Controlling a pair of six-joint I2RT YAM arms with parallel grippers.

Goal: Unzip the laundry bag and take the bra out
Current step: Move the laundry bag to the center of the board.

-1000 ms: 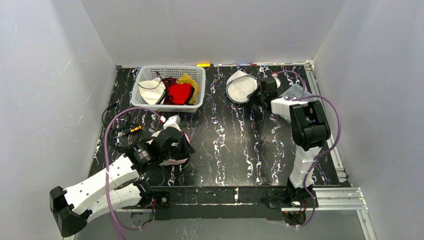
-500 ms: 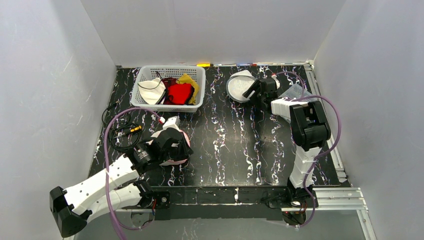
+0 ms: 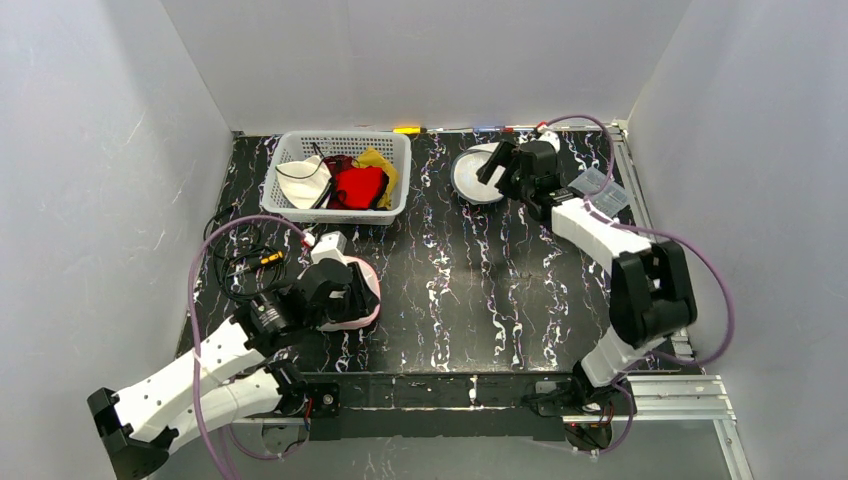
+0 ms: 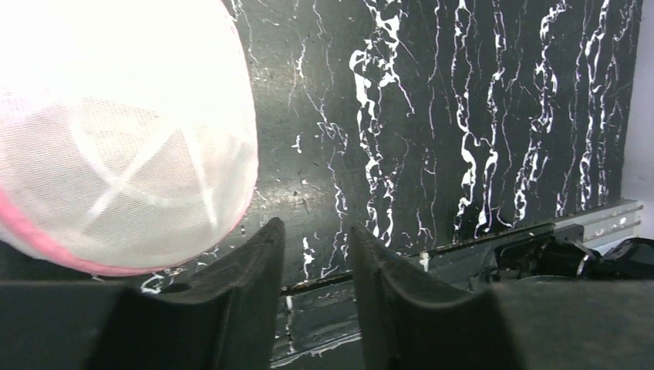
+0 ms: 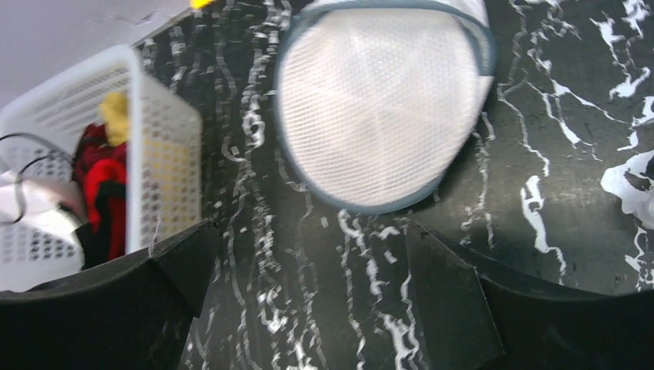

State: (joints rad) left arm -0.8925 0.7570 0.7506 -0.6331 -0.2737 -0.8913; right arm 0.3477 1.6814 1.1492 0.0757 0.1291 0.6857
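A round white mesh laundry bag with pink trim (image 3: 368, 302) (image 4: 116, 139) lies at the front left. My left gripper (image 3: 342, 290) (image 4: 316, 226) hovers at its near edge, jaws a little open with nothing between them. A second round mesh bag with blue-grey trim (image 3: 467, 177) (image 5: 378, 108) lies flat at the back right. Above its right side my right gripper (image 3: 498, 166) (image 5: 308, 227) stands wide open and empty, apart from the bag. The bra does not show through either bag's mesh.
A white slotted basket (image 3: 345, 136) (image 5: 166, 154) at the back left holds white, red and yellow garments. Coiled black cables (image 3: 240, 266) lie by the left wall. The table's metal front rail (image 4: 463, 250) runs close under my left gripper.
My right gripper has opened and let go of the blue-trimmed bag, which dropped flat; that arm swung back and up. My left gripper has parted slightly and shifted a little left.
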